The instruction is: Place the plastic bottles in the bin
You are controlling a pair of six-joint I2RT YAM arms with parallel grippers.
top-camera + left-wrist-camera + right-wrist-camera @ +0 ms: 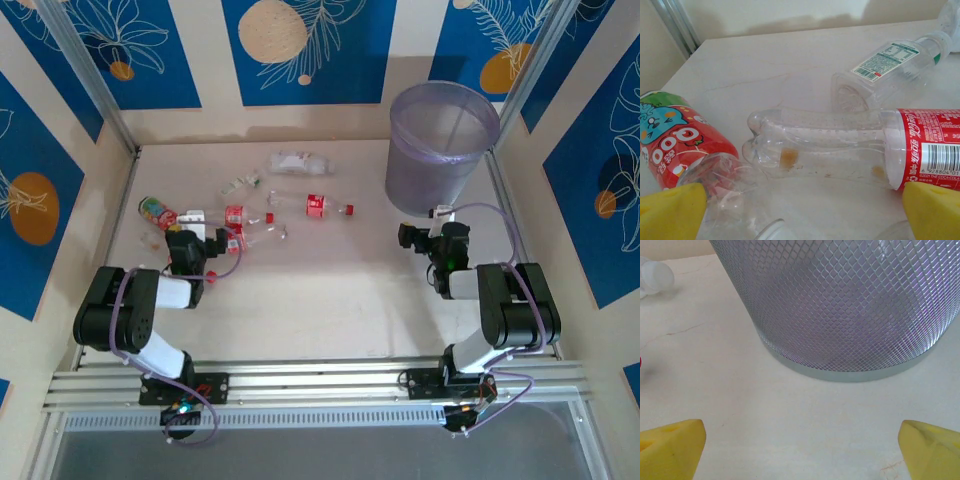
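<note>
Left wrist view puts your left gripper (800, 215), wide and empty, just short of the Coca-Cola bottle (840, 150) lying crosswise on the desk (765, 75); straddle its clear middle before closing. Farther off, your right gripper (800, 450), equally wide, faces the bin (840, 305).

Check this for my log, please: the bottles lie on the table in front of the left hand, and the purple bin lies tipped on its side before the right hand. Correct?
Not quite: the bin stands upright, mouth up, as the top external view shows. The rest holds: bottles lie on the table before the left hand, the bin before the right hand.
</note>
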